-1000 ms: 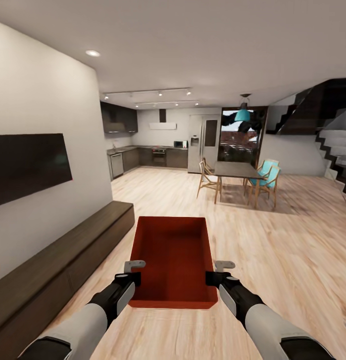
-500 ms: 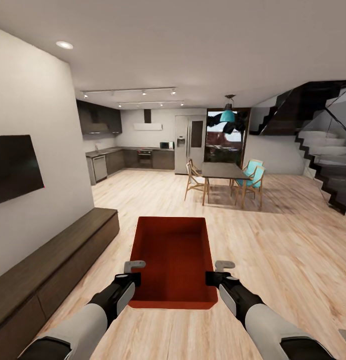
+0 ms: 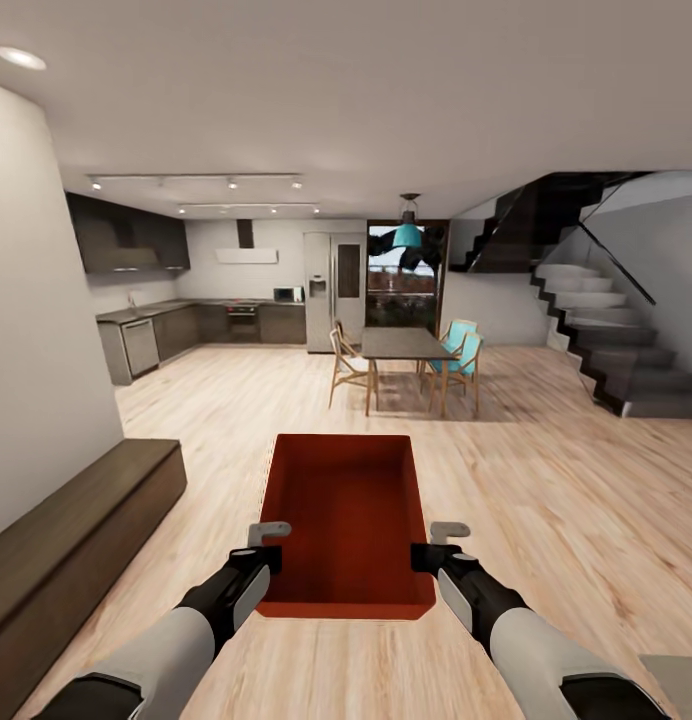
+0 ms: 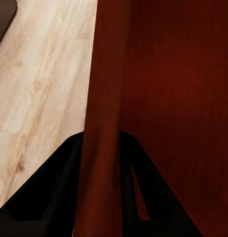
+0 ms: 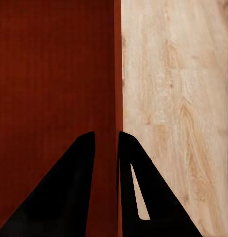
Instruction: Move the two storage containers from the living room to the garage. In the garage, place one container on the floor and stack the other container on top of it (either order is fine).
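Carrying item: one red-orange storage container, open-topped, empty, held level in front of the trunk above the wood plank floor. Left gripper: jaws closed down on the container's left wall, one finger inside, one outside. Right gripper: same pinch on the right wall. Handling advice: keep both grips at matched height and spacing so the bin neither tilts nor slips; drive smoothly, since thin walls offer little purchase. Nearby, left: low dark bench; give it clearance. Farther: dining table with chairs, staircase, kitchen units. Garage not in sight; transit judged early.
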`<state>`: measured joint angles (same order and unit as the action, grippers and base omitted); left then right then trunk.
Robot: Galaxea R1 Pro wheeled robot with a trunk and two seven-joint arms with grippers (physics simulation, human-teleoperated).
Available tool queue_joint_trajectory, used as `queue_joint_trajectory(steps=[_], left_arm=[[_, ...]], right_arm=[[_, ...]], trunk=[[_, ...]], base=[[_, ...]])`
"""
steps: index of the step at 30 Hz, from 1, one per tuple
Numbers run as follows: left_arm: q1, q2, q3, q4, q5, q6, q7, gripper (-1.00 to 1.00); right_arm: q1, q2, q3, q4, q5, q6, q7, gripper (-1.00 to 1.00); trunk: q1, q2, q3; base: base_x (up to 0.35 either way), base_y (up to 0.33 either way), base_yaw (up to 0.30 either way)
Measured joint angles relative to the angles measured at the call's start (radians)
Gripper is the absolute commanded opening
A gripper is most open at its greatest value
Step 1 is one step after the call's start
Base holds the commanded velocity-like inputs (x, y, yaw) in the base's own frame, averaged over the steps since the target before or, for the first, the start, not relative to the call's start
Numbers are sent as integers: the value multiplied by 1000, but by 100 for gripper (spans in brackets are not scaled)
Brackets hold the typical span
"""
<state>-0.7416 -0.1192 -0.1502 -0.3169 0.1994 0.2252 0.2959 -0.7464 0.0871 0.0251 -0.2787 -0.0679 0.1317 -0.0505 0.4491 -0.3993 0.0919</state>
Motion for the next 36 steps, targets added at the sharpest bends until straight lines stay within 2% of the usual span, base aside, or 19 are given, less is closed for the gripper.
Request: queue_joint_trajectory(steps=[19,36], left_arm=[[0,0,-1,-2,0,-1,0,-100],[0,0,6,4,-8,1,-4,-100]], right_arm=[[0,-1,-3,0,3,-1,3,-100],[0,-1,-3,5,2,1,3,-100]], trunk=[[0,0,10],[0,0,11]], base=[[321,0,-278],[322,0,-12]])
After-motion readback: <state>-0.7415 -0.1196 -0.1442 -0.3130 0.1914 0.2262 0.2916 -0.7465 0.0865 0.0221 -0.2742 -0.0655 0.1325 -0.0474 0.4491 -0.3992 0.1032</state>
